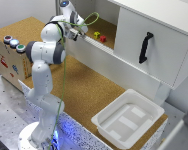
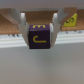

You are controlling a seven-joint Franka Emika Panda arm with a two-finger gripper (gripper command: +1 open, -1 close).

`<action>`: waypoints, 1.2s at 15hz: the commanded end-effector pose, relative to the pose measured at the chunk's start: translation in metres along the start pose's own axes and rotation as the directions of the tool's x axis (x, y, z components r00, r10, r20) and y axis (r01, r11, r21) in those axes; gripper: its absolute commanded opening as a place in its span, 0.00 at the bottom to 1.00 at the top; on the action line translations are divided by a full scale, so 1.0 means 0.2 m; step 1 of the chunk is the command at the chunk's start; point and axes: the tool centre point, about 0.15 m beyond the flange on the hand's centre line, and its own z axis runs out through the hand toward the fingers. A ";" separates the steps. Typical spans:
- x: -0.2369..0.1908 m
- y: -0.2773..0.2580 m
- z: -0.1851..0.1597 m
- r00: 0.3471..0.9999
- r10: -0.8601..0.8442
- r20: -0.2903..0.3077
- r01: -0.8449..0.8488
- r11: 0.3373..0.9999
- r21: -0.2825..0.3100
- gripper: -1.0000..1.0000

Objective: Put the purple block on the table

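The purple block [image 2: 38, 39], a dark cube with yellow letters, fills the middle of the wrist view. My gripper [image 2: 39, 35] is shut on it, one finger [image 2: 24, 25] on each side. In the exterior view the gripper [image 1: 80, 31] hangs at the front edge of the cabinet shelf, high above the cork table [image 1: 89, 90]; the block is too small to make out there. A yellow block [image 1: 96, 35] and a red block [image 1: 103, 38] sit on the shelf just beyond the gripper. The yellow block [image 2: 71, 21] also shows behind a finger.
A white cabinet [image 1: 154, 45] with a black door handle [image 1: 145, 47] stands along the back. A white plastic bin [image 1: 128, 119] rests on the table at the exterior view's right. A wooden box with coloured buttons [image 1: 11, 47] sits at its left.
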 end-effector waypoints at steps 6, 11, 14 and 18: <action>-0.63 0.39 0.10 0.990 0.093 0.106 -0.095 0.995 0.012 0.00; -0.84 0.55 0.32 0.972 0.066 0.225 -0.073 0.997 0.020 0.00; -0.95 0.60 0.43 0.968 0.001 0.252 -0.019 0.998 0.066 0.00; -1.07 0.70 0.59 0.953 -0.070 0.294 0.028 0.989 0.144 0.00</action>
